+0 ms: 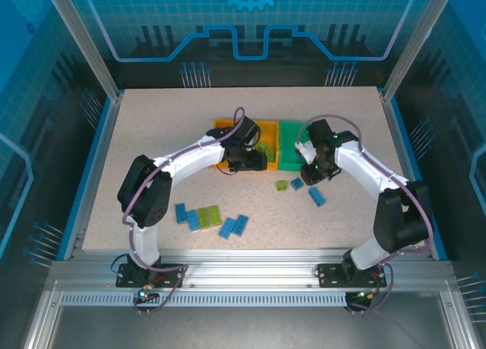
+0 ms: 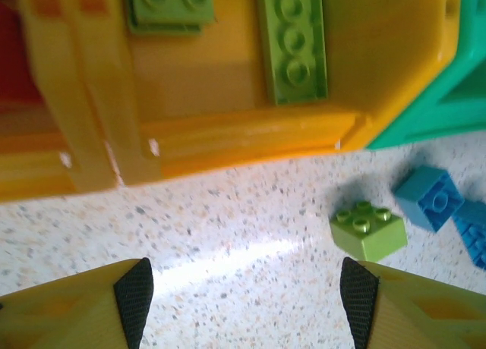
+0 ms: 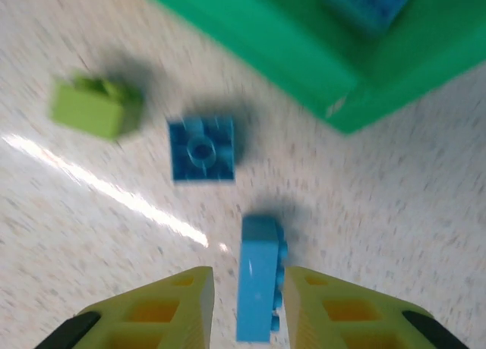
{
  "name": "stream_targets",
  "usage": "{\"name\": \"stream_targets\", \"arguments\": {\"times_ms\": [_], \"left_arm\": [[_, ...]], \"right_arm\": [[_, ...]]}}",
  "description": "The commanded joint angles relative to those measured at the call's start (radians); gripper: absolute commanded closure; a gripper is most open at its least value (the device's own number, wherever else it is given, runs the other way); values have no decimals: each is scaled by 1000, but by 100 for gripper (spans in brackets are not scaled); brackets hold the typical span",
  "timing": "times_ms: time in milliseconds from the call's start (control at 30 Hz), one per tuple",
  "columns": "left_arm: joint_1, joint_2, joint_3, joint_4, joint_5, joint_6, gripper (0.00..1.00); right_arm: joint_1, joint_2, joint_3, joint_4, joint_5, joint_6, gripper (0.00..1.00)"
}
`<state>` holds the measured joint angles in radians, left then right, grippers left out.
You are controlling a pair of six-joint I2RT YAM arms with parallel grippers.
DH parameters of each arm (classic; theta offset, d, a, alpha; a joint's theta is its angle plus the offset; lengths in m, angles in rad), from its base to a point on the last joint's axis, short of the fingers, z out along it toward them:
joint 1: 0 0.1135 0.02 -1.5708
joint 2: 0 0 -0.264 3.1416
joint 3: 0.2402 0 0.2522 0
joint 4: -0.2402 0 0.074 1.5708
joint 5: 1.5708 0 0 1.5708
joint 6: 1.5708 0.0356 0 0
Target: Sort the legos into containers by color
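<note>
Three joined containers stand mid-table: an orange-yellow bin (image 1: 222,125), a second one (image 1: 270,128) (image 2: 228,129) holding light green legos (image 2: 295,42), and a green bin (image 1: 291,158) (image 3: 304,45). My left gripper (image 1: 254,161) (image 2: 247,288) hangs open over bare table just in front of the yellow bin. My right gripper (image 1: 315,180) (image 3: 248,277) is partly open and empty above a long blue lego (image 1: 317,196) (image 3: 258,277) lying on its side on the table. A small blue lego (image 1: 297,183) (image 3: 202,149) (image 2: 427,197) and a light green lego (image 1: 282,185) (image 3: 95,105) (image 2: 368,229) lie just beyond it.
A loose group of blue legos (image 1: 181,212) and light green legos (image 1: 211,215) lies near the front of the table, with two more blue ones (image 1: 234,226) beside them. Blue raised rails (image 1: 95,174) border the table.
</note>
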<state>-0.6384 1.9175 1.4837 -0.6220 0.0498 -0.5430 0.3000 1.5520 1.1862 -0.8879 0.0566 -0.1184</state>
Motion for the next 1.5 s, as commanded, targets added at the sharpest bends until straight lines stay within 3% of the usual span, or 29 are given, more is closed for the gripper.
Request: {"name": "stream_targets", "arguments": {"times_ms": [0,300,567,733,867,1000,1333,1467], "left_arm": [[-38,-18,-26,-5,9,-11,30],[-126,49,26,-3,32,-73,28],[-159,138,114,-36,45,-108,26],[-166,171,141,-36,37,-134,25],[-170,195,165,-45,40,-138,25],[-173,204,173,-40,45,-145,25],[-171,102,47,-21,9,-139,25],[-170,50,-19,-1,0,-153,25]], "right_arm": [[-7,20,73,39,-92,104,69],[-27,279,325,-5,-44,319,70],[-26,390,428,-34,-1,360,70],[-22,316,349,1,10,337,57],[-25,180,239,43,-1,317,33],[-33,35,108,16,45,304,20],[-24,-95,-134,-58,-75,277,22],[27,-16,-75,-130,29,268,24]]}}
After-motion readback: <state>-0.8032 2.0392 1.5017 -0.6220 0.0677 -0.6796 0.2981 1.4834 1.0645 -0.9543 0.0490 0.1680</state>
